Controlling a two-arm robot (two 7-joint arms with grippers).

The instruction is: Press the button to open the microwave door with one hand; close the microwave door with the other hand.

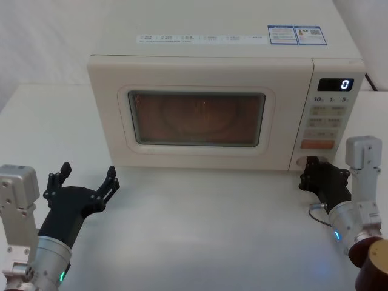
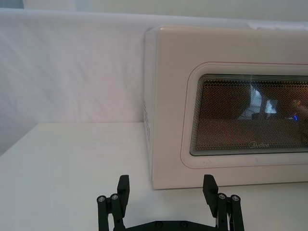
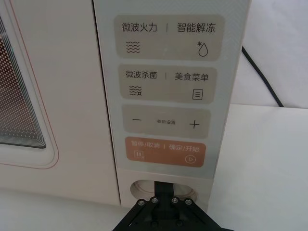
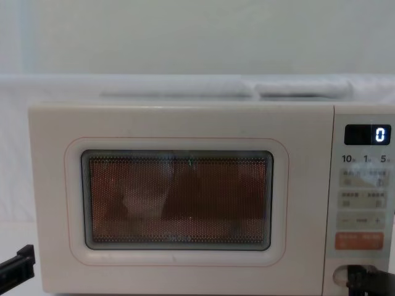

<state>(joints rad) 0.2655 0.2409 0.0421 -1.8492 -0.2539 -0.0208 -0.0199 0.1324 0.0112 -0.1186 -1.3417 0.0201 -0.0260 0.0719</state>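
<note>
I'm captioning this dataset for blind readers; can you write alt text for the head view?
The right pincer is at the door-release button, low on the control panel of a cream microwave whose door is closed. The left pincer, open, hovers over the white table before the microwave's left corner.

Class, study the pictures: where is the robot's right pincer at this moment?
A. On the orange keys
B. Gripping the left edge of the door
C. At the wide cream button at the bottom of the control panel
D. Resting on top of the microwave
C: the right pincer has its tip at the button below the orange keys, while the microwave door looks closed.
</note>
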